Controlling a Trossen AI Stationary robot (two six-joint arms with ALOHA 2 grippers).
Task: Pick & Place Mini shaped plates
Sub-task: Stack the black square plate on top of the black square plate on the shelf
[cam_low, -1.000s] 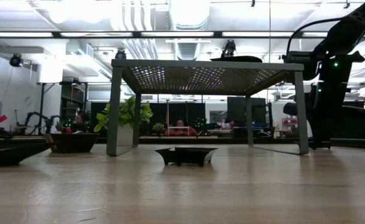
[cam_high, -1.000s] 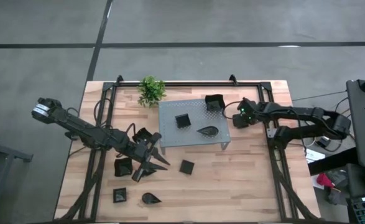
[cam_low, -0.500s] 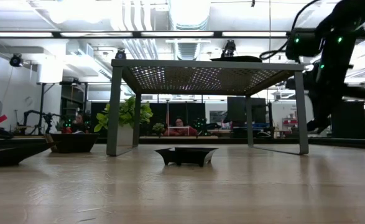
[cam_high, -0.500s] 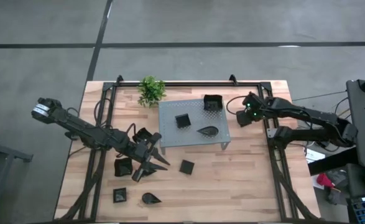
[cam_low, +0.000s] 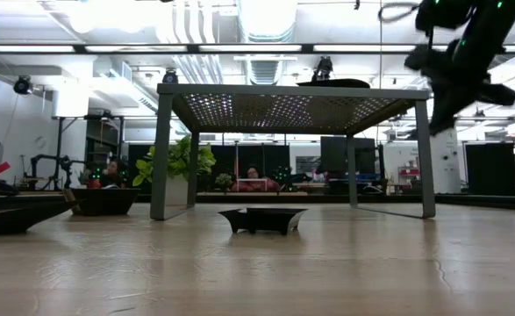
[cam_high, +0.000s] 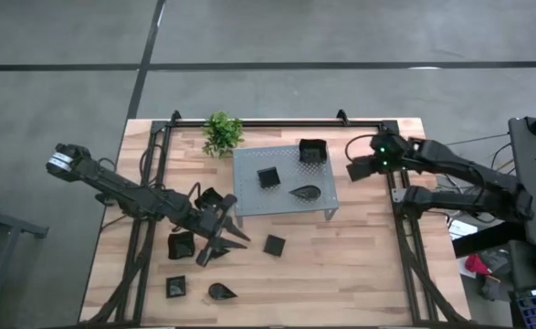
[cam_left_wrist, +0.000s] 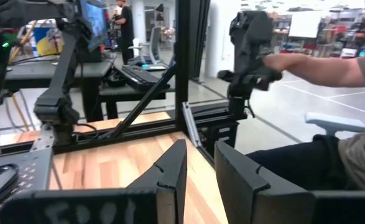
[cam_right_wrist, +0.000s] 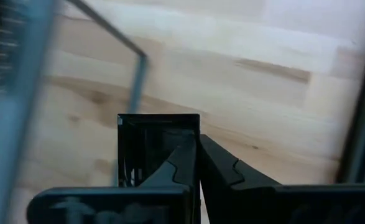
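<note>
Glossy black mini plates lie in two groups. On the grey perforated stand (cam_high: 281,181) sit a square plate (cam_high: 314,151), a smaller square one (cam_high: 268,177) and a teardrop (cam_high: 304,192). Several more lie on the wood, among them a square (cam_high: 274,245) and a teardrop (cam_high: 220,292). My right gripper (cam_high: 357,169) is raised off the stand's right end, shut on a small square plate (cam_right_wrist: 151,146). My left gripper (cam_high: 222,251) is open, high over the table near the stand's front left leg, between two plates. My right gripper (cam_right_wrist: 198,155) pinches the square plate's raised rim (cam_right_wrist: 170,146) between its two fingers, at the side nearest the wrist. The plate is lifted clear, well above the wood, and juts out ahead of the fingertips (cam_right_wrist: 185,165). In the low view the gripper (cam_low: 454,75) stands about level with the stand top.
A small green potted plant (cam_high: 222,132) stands at the far edge, left of the stand. Black frame rails (cam_high: 404,238) run along both table sides. Bare wood lies right of the stand and along the near right. A person's arm (cam_left_wrist: 319,65) shows beyond the table.
My right gripper has risen from table height beside the stand's right legs to about the level of the stand top, drifting toward the table's right and far edges, with the square plate in it. The left arm and the other plates have kept still.
</note>
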